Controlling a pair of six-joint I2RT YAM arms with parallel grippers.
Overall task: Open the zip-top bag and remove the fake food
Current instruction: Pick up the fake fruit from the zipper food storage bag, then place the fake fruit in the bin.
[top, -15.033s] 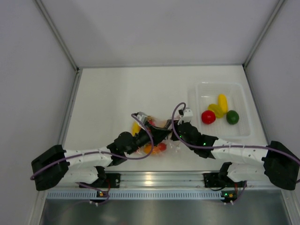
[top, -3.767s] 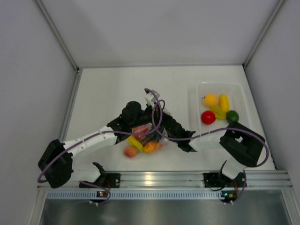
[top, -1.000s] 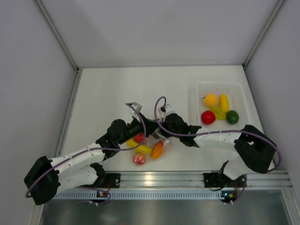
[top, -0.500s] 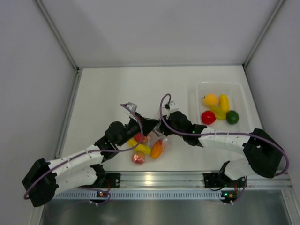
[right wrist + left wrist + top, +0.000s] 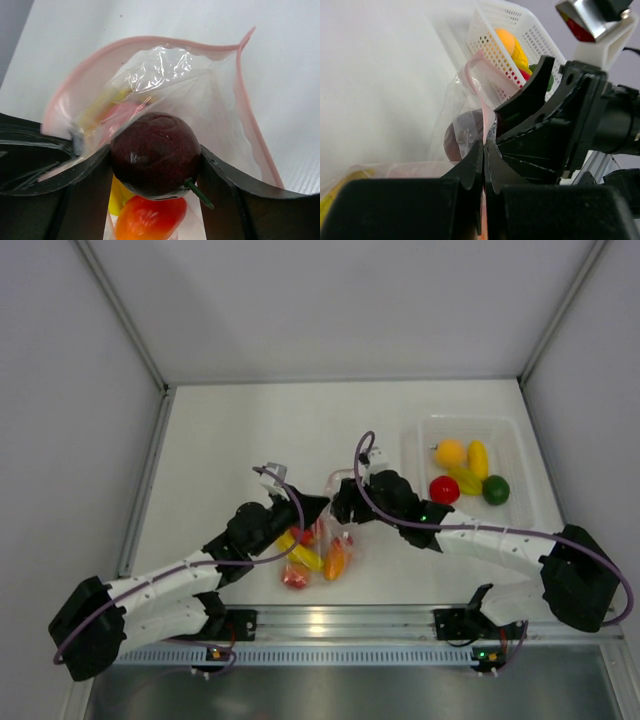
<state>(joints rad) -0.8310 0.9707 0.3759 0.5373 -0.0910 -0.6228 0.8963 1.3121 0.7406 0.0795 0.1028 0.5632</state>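
The clear zip-top bag (image 5: 322,540) with a pink zip strip (image 5: 150,42) lies open mid-table, holding a yellow banana (image 5: 300,553), an orange-red piece (image 5: 334,560) and red pieces. My left gripper (image 5: 312,508) is shut on the bag's pink edge (image 5: 485,107). My right gripper (image 5: 342,506) is shut on a dark purple piece of fake food (image 5: 156,155) at the bag's mouth; it also shows through the plastic in the left wrist view (image 5: 465,142).
A rigid clear tray (image 5: 520,475) at the right holds an orange, yellow banana pieces, a red fruit and a green lime. The enclosure's white walls stand on the left, right and far sides. A metal rail runs along the near edge.
The left gripper has moved left at the bag's mouth. The right gripper has drawn back towards the tray side with the dark purple piece in it. The bag's contents have shifted slightly.
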